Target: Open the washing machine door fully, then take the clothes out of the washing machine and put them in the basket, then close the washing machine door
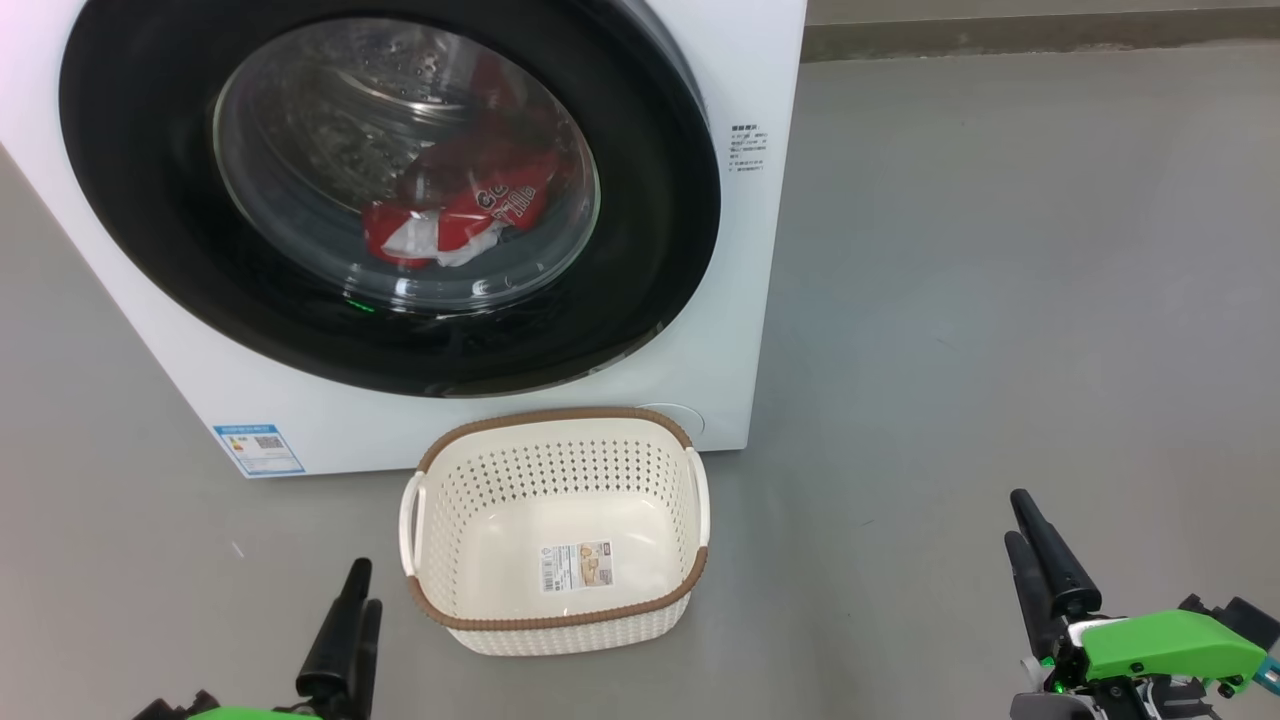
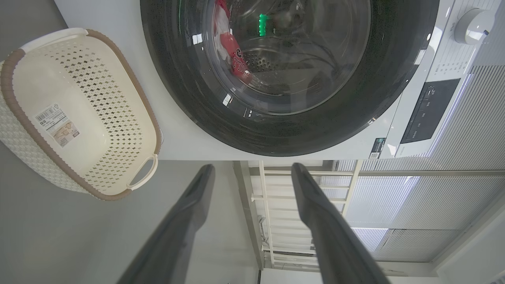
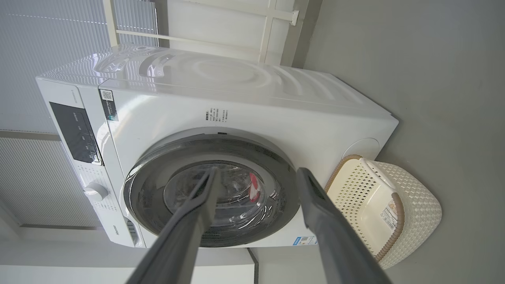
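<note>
Facing the washing machine (image 1: 760,250) from low on the grey floor (image 1: 1000,250), with the washing machine door (image 1: 150,250) lying shut against the white front and the clothes (image 1: 460,200) bunched red and white behind the glass, low in the drum. Parked just before the machine's bottom edge, below the door's black rim (touching the front or not, cannot tell): the basket (image 1: 570,635), sticker (image 1: 577,567) on its floor. Wide open floor stretching right of the machine's corner, a narrower strip to the left. Flanking the basket, apart from it and from the door: left gripper (image 1: 365,585) and right gripper (image 1: 1016,517), slim and side-on from the head, but in each wrist view plainly spread, fingers well apart. Added by the wrist views: a dark control panel (image 2: 430,110) and round dial (image 2: 471,25) along the machine's upper front.
</note>
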### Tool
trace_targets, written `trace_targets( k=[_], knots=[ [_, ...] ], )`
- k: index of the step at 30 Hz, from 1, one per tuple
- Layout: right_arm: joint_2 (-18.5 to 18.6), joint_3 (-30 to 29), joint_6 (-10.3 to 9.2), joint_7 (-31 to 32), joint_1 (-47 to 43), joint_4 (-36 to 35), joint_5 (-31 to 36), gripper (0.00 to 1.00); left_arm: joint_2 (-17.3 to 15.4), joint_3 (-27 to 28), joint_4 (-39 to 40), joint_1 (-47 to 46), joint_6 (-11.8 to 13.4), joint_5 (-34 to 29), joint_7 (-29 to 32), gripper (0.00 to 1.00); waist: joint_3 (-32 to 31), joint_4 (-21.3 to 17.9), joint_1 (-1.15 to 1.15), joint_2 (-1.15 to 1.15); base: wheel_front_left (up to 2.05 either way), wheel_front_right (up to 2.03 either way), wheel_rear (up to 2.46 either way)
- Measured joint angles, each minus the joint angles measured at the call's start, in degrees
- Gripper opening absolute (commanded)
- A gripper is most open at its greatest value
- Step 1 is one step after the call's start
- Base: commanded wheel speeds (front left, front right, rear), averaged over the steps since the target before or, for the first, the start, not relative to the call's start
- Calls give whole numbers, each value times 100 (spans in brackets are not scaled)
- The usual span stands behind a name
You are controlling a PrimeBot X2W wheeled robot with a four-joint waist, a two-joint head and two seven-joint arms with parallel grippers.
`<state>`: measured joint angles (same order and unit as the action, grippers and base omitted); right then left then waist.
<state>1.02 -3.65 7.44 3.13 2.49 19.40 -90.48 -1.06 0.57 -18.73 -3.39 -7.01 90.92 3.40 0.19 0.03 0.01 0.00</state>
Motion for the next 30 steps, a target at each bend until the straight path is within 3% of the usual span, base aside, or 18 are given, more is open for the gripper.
trace_targets(
  k=[7, 30],
  knots=[
    [29, 89, 0, -122, 98, 85, 403, 100, -52, -135, -22, -90, 1, -411, -151, 100, -3, 2, 0, 0, 0, 0, 0],
    [24, 92, 0, -500, 285, -77, 2777, 100, -43, -188, 74, -313, 120, -2522, -510, 100, 38, 1, -1, 0, 0, 0, 0]
  ],
)
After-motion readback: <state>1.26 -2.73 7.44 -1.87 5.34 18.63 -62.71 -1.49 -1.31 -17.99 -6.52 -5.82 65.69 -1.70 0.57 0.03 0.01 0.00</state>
